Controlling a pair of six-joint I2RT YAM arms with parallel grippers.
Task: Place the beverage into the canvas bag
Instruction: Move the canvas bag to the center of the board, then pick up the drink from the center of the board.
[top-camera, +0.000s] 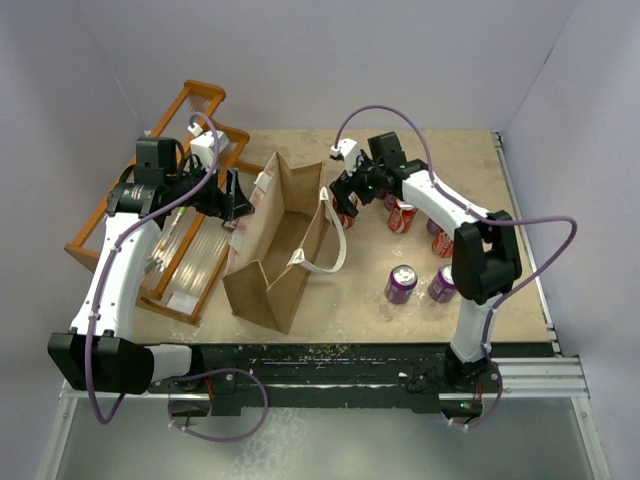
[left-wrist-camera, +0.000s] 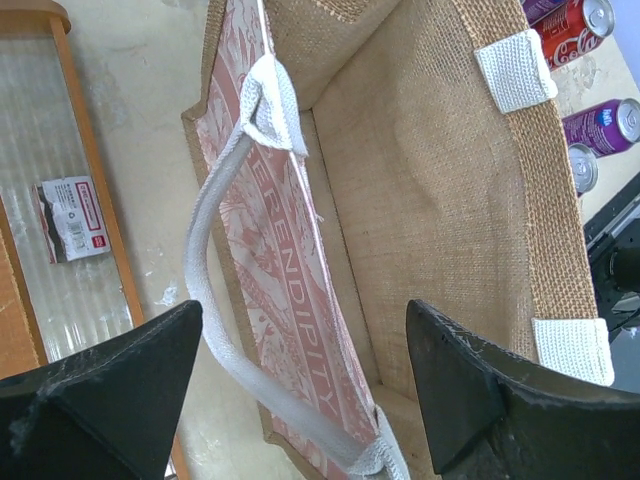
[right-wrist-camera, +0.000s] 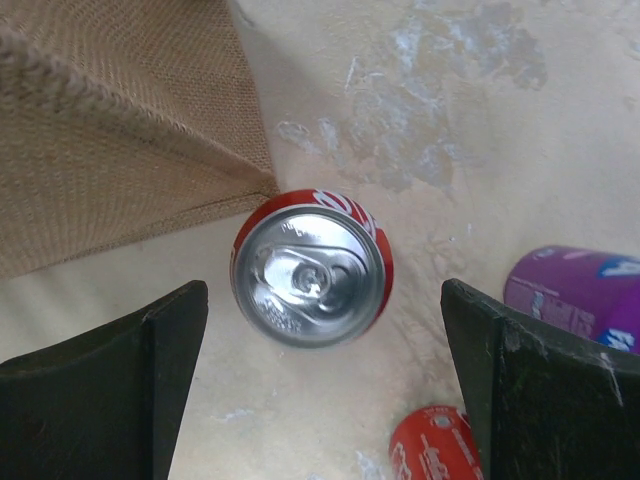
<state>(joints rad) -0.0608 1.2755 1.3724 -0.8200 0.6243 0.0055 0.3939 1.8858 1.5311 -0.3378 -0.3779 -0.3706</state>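
By the canvas bag (right-wrist-camera: 110, 130), a red can (right-wrist-camera: 312, 268) is being flanked by spread right fingers (right-wrist-camera: 110, 390). Left fingers (left-wrist-camera: 100, 390) are still opening.

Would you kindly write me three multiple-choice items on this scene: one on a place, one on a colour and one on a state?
1. On which side of the bag does the rack lie?
A) towards the left arm
B) towards the right arm
C) inside it

2. The can under the right hand is:
A) purple
B) red
C) green

3. The right hand is:
A) open
B) shut on the can
C) shut on a handle

Answers:
1 A: the top view shows the rack by that arm.
2 B: the can's wall is red.
3 A: the hand's fingers stand clear of the can.
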